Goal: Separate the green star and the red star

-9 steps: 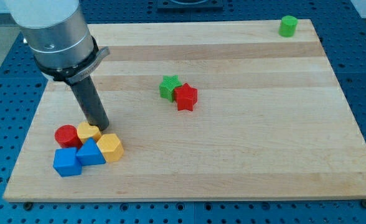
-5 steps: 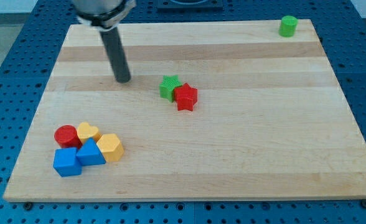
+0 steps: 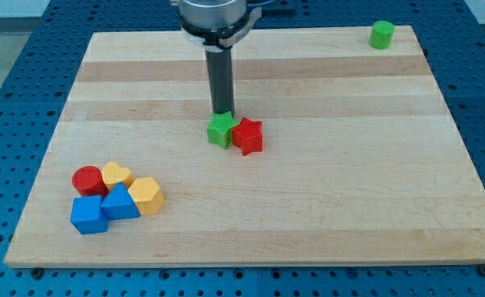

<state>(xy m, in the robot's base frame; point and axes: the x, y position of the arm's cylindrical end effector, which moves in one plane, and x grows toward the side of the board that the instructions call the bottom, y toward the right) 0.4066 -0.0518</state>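
Observation:
The green star (image 3: pixel 220 130) and the red star (image 3: pixel 247 136) lie side by side near the middle of the wooden board, touching, green on the view's left. My tip (image 3: pixel 223 113) stands right at the top edge of the green star, touching it or nearly so. The dark rod rises from there toward the view's top.
A cluster sits at the lower left: a red cylinder (image 3: pixel 87 180), a yellow heart-like block (image 3: pixel 116 175), an orange hexagon (image 3: pixel 146 195), a blue triangle (image 3: pixel 121 203) and a blue cube (image 3: pixel 88 215). A green cylinder (image 3: pixel 382 35) stands at the top right corner.
My tip moved from beside the lower-left cluster up and right across the board to the green star's top edge. Both stars shifted slightly toward the view's bottom.

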